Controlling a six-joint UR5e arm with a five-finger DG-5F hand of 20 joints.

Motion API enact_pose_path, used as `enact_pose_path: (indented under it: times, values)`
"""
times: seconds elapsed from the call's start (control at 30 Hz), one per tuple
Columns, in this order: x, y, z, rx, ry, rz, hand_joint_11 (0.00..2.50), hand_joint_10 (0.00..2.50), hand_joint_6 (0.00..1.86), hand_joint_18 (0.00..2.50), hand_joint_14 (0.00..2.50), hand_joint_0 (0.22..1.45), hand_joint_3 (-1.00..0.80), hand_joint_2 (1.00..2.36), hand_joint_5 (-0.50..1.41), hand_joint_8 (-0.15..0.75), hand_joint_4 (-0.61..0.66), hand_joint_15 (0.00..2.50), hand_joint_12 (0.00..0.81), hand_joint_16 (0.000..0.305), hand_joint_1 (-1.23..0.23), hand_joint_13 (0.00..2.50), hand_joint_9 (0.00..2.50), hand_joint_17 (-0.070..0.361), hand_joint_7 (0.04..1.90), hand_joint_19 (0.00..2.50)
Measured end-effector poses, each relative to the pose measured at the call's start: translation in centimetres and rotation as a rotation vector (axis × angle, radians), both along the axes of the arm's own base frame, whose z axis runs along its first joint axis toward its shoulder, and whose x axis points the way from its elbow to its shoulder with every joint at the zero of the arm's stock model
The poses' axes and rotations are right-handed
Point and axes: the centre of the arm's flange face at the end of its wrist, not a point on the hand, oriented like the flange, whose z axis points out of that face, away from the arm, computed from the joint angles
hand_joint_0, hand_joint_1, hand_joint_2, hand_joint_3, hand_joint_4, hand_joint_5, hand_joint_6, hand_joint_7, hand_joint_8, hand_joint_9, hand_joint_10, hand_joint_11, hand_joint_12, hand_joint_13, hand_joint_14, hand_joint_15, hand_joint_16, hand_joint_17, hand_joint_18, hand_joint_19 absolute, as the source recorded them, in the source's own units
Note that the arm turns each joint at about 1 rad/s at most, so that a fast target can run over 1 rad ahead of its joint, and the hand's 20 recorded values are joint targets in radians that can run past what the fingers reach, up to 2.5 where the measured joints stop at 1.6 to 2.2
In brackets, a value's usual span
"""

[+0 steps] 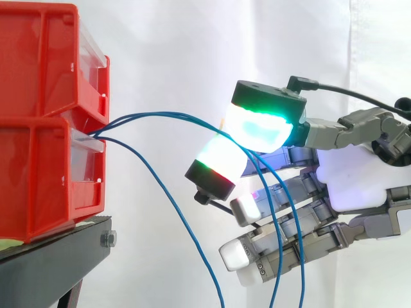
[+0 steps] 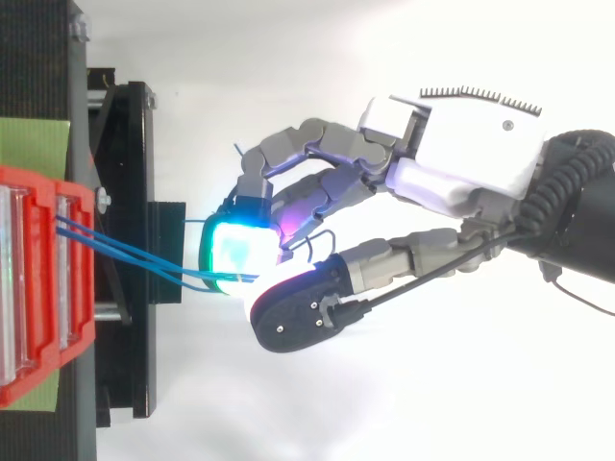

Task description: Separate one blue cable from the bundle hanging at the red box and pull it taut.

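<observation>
Though slack side-on, blue cables (image 1: 154, 115) in hand (image 1: 350, 176).

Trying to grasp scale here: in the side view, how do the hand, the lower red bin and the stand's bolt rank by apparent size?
1. hand, possibly nearer the camera
2. lower red bin, cut by the frame
3. bolt, far smallest

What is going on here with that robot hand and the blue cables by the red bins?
The robot hand is working at the blue cables that come out of the red bins on the black stand. Two glowing fingertips pinch together where two of the cables arch across; whether both are clamped is hard to tell. A third cable hangs down on its own, clear of the hand. The pinched strands curve in a slack arc, so nothing is pulled taut yet.
</observation>
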Motion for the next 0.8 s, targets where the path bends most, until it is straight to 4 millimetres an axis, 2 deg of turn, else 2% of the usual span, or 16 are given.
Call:
enact_pose_path:
  times: [0.23,0.33,0.37,0.47,0.6,0.8]
  values:
    - [0.00,-0.01,0.02,0.007,-0.002,-0.001,0.73,0.02,0.78,0.28,0.02,0.57,-0.25,1.02,-0.16,0.203,-0.10,0.44,0.348,0.050,-0.58,0.46,0.83,0.113,1.00,0.49]
    - [0.00,0.00,0.04,0.007,-0.002,-0.001,0.77,0.02,0.72,0.29,0.02,0.59,-0.23,1.02,-0.15,0.214,-0.05,0.44,0.349,0.050,-0.64,0.47,0.82,0.112,1.02,0.48]
    - [0.01,0.00,0.03,0.007,-0.002,-0.001,0.78,0.02,0.71,0.30,0.02,0.60,-0.23,1.02,-0.16,0.216,-0.03,0.44,0.350,0.050,-0.71,0.47,0.82,0.112,1.04,0.46]
    - [0.01,-0.03,0.02,0.008,-0.002,-0.002,0.83,0.02,0.75,0.33,0.02,0.63,-0.27,1.02,-0.17,0.222,-0.01,0.44,0.347,0.050,-0.78,0.48,0.81,0.112,1.01,0.44]
    - [0.00,-0.03,0.03,0.008,-0.003,-0.002,0.91,0.02,0.84,0.39,0.02,0.70,-0.50,1.00,-0.20,0.223,0.01,0.42,0.346,0.050,-0.87,0.49,0.83,0.112,0.89,0.42]
    - [-0.01,-0.01,0.02,0.008,-0.002,-0.001,0.94,0.02,0.87,0.41,0.02,0.68,-0.50,1.00,-0.20,0.228,0.02,0.42,0.346,0.049,-0.86,0.52,0.87,0.111,0.90,0.43]
